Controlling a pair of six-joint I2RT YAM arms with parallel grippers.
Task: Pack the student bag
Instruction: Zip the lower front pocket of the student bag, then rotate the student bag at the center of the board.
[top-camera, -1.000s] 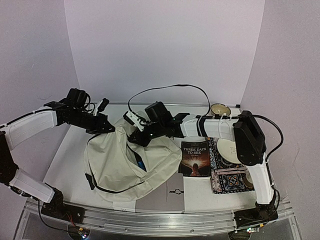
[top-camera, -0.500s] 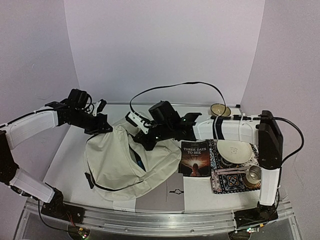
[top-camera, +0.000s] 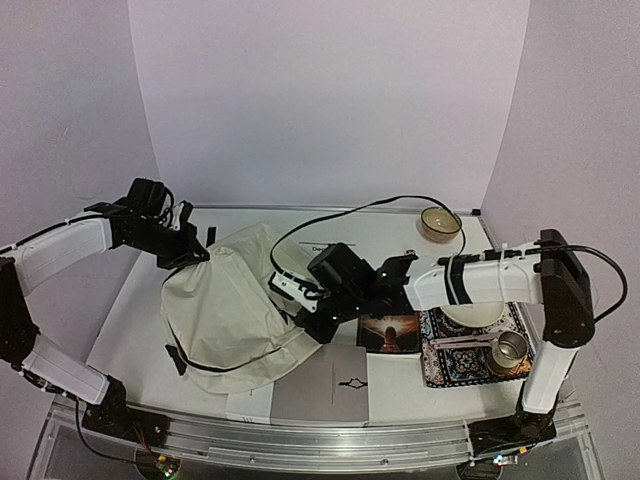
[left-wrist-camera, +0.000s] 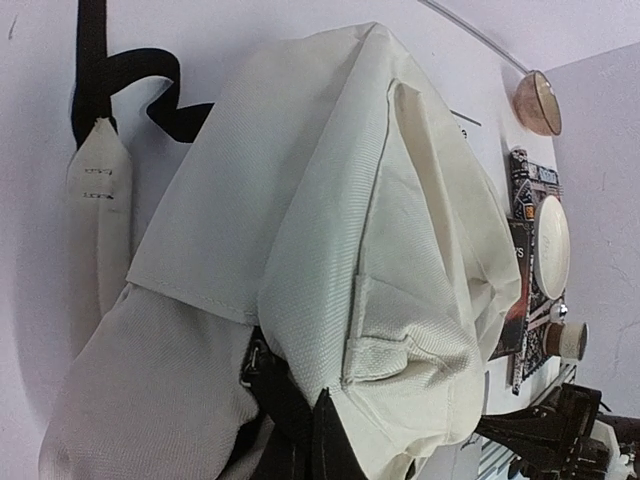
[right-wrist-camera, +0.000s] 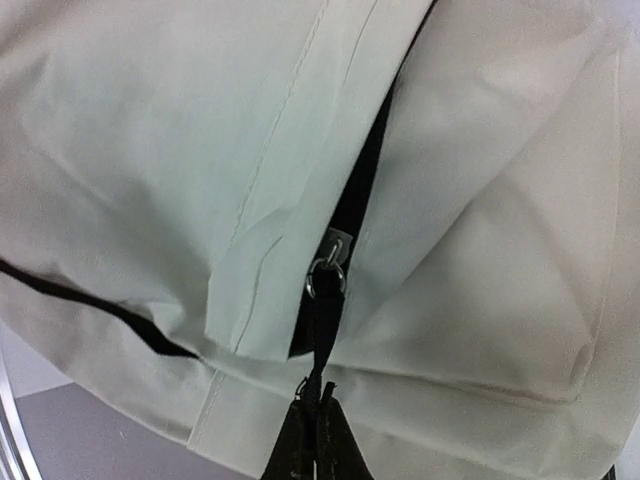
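Student bag (top-camera: 225, 310) lies slumped on the left-centre of the table (top-camera: 135, 320), opening facing right. Left gripper (top-camera: 195, 258) is at the bag's far-left corner, jaws pressed together on the bag fabric there. Right gripper (right-wrist-camera: 315, 440) is at the bag's near-right edge, jaws pinching the black zipper pull (right-wrist-camera: 322, 330), which hangs from the slider. Right of the bag: book (top-camera: 390, 332), patterned mat (top-camera: 470, 350), metal cup (top-camera: 510, 350). A flat grey item (top-camera: 325, 385) lies near, partly under the bag.
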